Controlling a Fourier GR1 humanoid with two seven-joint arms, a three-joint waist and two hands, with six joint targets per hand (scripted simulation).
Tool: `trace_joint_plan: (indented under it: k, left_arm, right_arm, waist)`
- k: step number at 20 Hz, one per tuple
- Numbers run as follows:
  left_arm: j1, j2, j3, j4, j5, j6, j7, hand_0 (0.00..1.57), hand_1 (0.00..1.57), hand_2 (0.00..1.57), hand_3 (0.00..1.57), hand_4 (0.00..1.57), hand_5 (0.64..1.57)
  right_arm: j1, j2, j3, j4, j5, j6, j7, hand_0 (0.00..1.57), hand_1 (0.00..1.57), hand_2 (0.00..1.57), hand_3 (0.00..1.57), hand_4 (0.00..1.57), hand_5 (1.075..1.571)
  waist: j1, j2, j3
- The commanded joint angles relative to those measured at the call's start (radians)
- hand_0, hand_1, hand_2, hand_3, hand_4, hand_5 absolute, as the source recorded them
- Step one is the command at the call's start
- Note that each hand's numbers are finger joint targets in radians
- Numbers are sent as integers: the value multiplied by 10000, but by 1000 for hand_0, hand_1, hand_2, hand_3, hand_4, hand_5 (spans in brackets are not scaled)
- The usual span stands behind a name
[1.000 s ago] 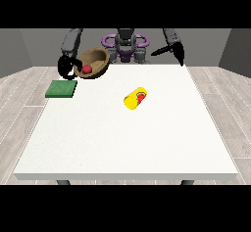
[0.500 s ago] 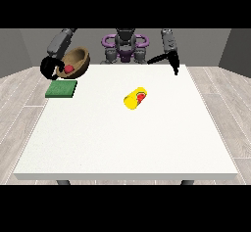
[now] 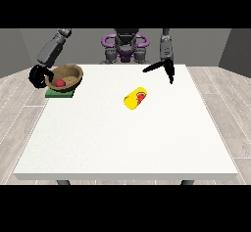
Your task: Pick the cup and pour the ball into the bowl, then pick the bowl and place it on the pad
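Bowl [image 3: 65, 76] with a red ball [image 3: 60, 82] inside hangs tilted just above the green pad [image 3: 60, 93], gripped at its rim by the hand at the view's left [image 3: 38, 75]. Yellow cup [image 3: 135, 98] lies mid-table. The hand at the view's right [image 3: 164, 68] hovers spread. Placing seems underway; next, lowering level onto the pad.

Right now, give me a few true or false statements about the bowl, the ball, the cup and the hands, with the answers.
1. The red ball lies inside the brown bowl. True.
2. The yellow cup stands upright. False: it lies on its side on the white table.
3. The bowl is over the green pad, at the hand at the view's left. True.
4. The hand at the view's right holds the cup. False: it is apart from the cup, holding nothing.
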Motion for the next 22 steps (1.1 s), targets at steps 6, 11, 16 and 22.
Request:
trace_joint_plan:
  k: [6, 11, 16, 22]
  left_arm:
    - [166, 112, -295, -1850, -275, 139, 663, 0, 0, 0, 0, 0, 1564]
    - [416, 6, -656, -2953, -498, 137, 1171, 0, 0, 0, 0, 0, 1563]
    - [605, 58, -411, -2489, -86, -184, 1238, 0, 0, 0, 0, 0, 1566]
    - [713, 160, -523, -2849, 74, -582, 1602, 0, 0, 0, 0, 0, 1566]
  right_arm:
    - [-208, -1029, -214, 887, 294, 504, -1511, 1571, 1571, 1571, 0, 1039, 1569]
    - [-509, -1203, -176, 1213, 428, 549, -1686, 1571, 1571, 1571, 459, 1022, 1571]
    - [-900, -1719, -600, 1556, -174, 942, -251, 1571, 1571, 1571, 0, 765, 1568]
    - [-632, -1224, -96, 1604, 287, 643, -257, 1571, 1571, 1571, 1038, 732, 1570]
  waist:
    - [-124, 1135, 4]
    - [-145, 1276, 2]
    - [-201, 592, -12]
    - [119, 372, -12]
